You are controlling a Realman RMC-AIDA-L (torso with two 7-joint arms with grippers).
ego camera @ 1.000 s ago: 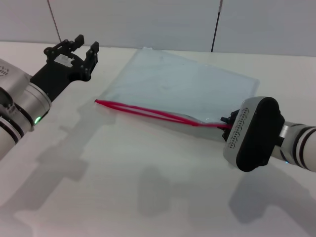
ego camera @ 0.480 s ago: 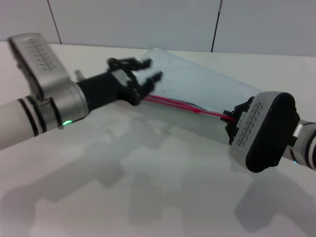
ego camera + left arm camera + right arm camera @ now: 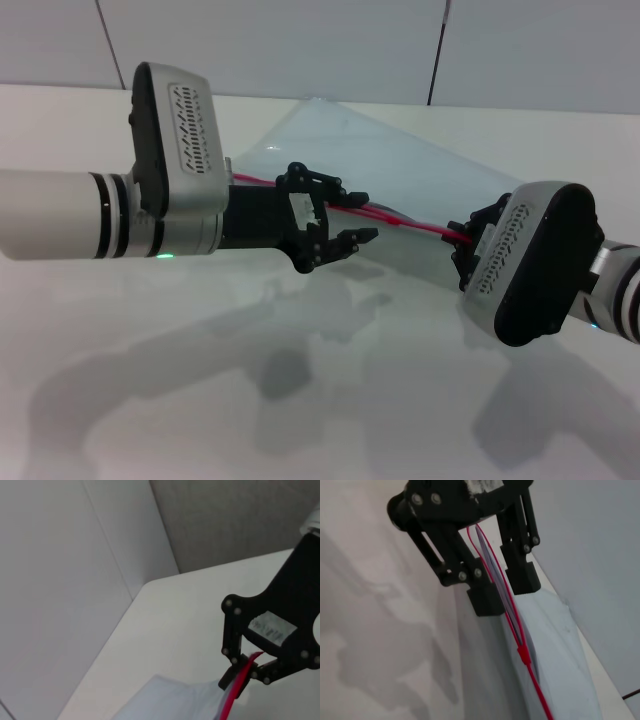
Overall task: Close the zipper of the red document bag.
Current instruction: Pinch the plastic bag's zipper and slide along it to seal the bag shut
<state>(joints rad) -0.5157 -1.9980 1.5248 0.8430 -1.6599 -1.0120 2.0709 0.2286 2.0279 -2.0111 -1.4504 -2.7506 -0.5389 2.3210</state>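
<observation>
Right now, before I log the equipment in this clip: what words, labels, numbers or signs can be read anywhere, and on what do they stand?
Nothing here can be read.
White sticker on the right hand: it has dark print, but too blurred to read.
Small white patch on the left hand: too small to read.
Clear document bag and red zipper: no print visible.

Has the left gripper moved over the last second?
Yes. The left gripper swung from the table's far left corner rightward, to the red zipper, nearer the right gripper.

Head camera looking down at table (image 3: 330,400), wrist cameras close, all sharing red zipper (image 3: 405,219).
</observation>
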